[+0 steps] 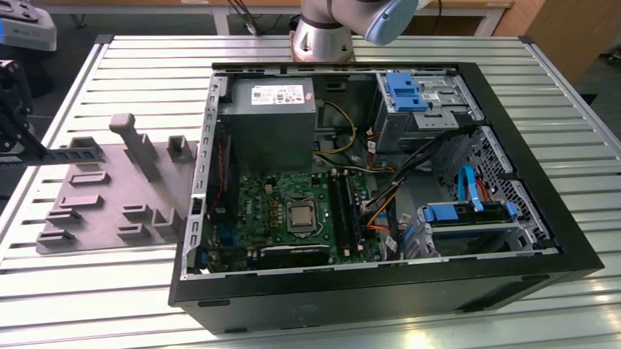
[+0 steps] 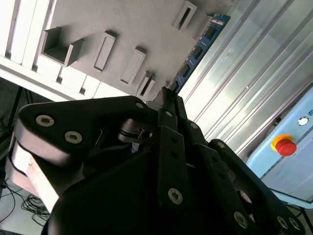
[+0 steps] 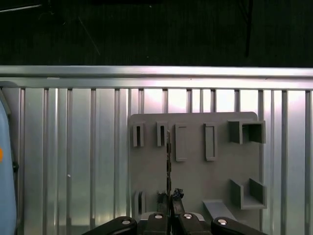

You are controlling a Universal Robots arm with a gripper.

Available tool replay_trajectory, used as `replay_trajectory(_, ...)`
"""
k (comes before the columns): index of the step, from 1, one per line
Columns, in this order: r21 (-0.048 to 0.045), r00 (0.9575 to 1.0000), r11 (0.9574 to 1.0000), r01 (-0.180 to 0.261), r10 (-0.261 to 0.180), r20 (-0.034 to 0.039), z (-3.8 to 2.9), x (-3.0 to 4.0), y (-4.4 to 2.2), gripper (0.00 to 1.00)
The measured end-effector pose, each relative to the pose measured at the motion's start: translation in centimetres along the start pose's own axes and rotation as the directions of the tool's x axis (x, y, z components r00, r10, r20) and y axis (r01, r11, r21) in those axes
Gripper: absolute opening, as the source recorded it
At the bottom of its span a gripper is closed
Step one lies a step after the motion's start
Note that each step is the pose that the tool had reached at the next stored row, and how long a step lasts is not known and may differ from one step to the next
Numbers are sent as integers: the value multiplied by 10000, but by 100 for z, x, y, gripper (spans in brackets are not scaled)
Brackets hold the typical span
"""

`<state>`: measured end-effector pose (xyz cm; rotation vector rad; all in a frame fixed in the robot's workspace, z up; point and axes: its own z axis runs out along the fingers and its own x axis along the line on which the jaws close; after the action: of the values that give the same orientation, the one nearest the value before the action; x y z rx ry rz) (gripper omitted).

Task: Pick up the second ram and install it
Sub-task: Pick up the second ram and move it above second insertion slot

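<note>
Gripper (image 1: pixel 37 155) clamped on the ram (image 1: pixel 78 153), holding it level at the grey holder (image 1: pixel 102 207) on the worktop (image 1: pixel 126 65), well apart from the case (image 1: pixel 388 294).

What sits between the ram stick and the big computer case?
In the exterior view, the gray holder plate with its upright posts lies between the second ram and the computer case.

The exterior view looks down at a slant from high over the slatted table (image 1: pixel 116 291), taking in the open computer case (image 1: pixel 388 298) and, on the exterior view's left, the grey holder plate (image 1: pixel 105 195). The first wrist view faces straight down past the gripper (image 3: pixel 169 197), clamped on the second ram (image 3: pixel 168 161), onto that plate; the second wrist view peers obliquely from close behind the gripper. All three share the plate.
</note>
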<state>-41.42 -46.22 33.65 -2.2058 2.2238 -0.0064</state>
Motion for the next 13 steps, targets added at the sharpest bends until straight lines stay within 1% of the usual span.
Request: replay_trajectory(13, 0, 10000, 10000, 0, 0, 0, -190, -1, -2, 14)
